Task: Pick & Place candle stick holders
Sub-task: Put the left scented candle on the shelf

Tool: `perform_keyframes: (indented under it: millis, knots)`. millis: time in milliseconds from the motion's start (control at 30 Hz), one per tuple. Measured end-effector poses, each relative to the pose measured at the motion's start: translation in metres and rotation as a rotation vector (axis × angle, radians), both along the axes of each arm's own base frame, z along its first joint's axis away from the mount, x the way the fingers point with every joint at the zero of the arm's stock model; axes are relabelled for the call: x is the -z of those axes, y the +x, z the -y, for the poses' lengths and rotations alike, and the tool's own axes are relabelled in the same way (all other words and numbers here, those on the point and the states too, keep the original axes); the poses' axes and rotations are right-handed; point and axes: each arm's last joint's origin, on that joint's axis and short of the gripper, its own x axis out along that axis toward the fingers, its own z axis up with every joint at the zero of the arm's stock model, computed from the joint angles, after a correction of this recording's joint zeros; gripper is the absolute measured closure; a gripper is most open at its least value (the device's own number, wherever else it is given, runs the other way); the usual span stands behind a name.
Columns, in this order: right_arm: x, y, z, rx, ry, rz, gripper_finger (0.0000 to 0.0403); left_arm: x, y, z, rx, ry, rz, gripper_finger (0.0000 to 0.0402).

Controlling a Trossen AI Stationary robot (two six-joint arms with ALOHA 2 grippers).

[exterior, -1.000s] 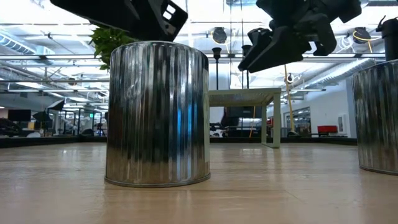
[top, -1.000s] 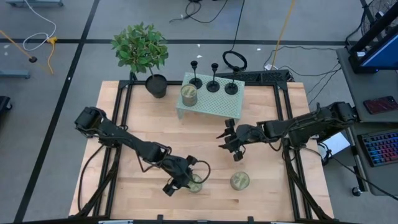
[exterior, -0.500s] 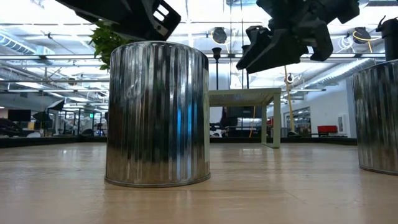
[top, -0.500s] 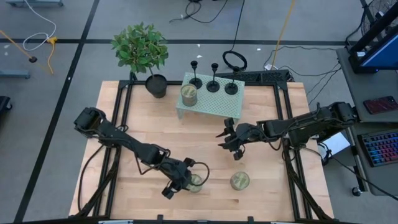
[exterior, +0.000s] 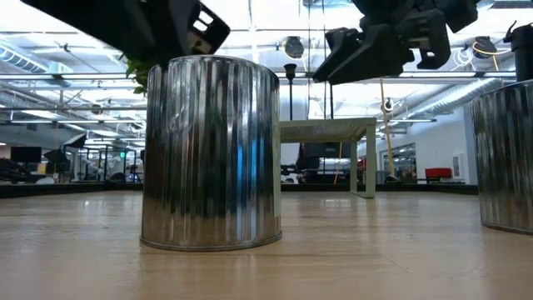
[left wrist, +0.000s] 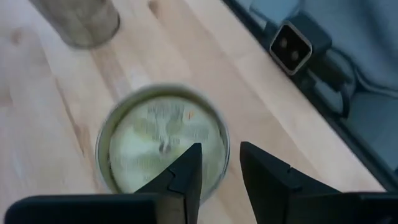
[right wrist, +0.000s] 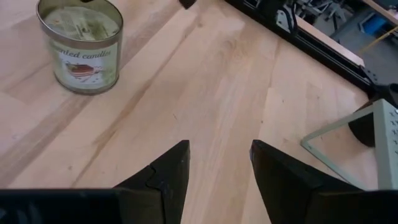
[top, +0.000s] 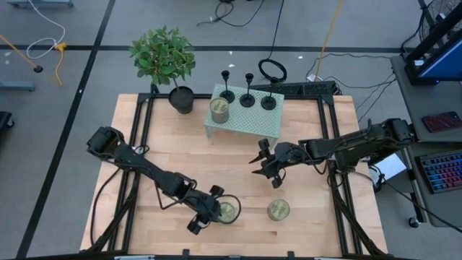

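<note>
Three black candle stick holders (top: 247,97) stand upright by their round bases in a row on a pale green perforated stand (top: 253,123) at the far side, beside a jar candle (top: 219,110). My left gripper (top: 219,208) (left wrist: 219,163) is open just above a jar candle (top: 228,211) (left wrist: 163,138) near the front edge. One finger is over its wax and the other outside its rim; I see no touch. My right gripper (top: 258,160) (right wrist: 219,163) is open and empty above the mid table.
A second jar candle (top: 278,210) (right wrist: 81,46) stands on the table near the front, right of the first. A potted plant (top: 164,61) stands at the far left corner. Bare wood lies between the stand and the jars.
My left gripper has moved a little toward the table's near edge, staying over the jar candle. My right gripper has risen slightly and drifted to the left. No object has moved.
</note>
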Motion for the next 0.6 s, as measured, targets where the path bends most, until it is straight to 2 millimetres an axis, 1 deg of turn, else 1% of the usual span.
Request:
perform_keyframes:
  millis: [100,167,267,400,500,600]
  knots:
    - [-0.0001,0.0001,0.0,0.0,0.0,0.002,0.0238,0.0058,-0.0012,0.0034,0.012,0.023,-0.014,0.0289]
    - [-0.0007,0.0004,-0.0002,-0.001,0.002,0.008,0.0238,0.0044,-0.0017,0.0043,0.026,0.031,-0.002,0.0289]
    - [-0.0006,0.0003,-0.0002,0.001,0.004,0.008,0.0238,0.0068,-0.0043,0.0027,0.032,0.067,-0.028,0.0289]
    - [-0.0008,0.0005,-0.0002,0.033,0.058,0.004,0.0239,0.0087,-0.006,0.0011,0.034,0.09,-0.049,0.0294]
    - [-0.0013,0.0008,-0.0003,0.054,0.094,0.006,0.0238,0.0095,-0.0067,0.0005,0.042,0.114,-0.051,0.0321]
    - [-0.0016,0.0009,-0.0003,0.069,0.12,0.006,0.0238,0.0099,-0.0068,-0.0004,0.041,0.131,-0.048,0.0368]
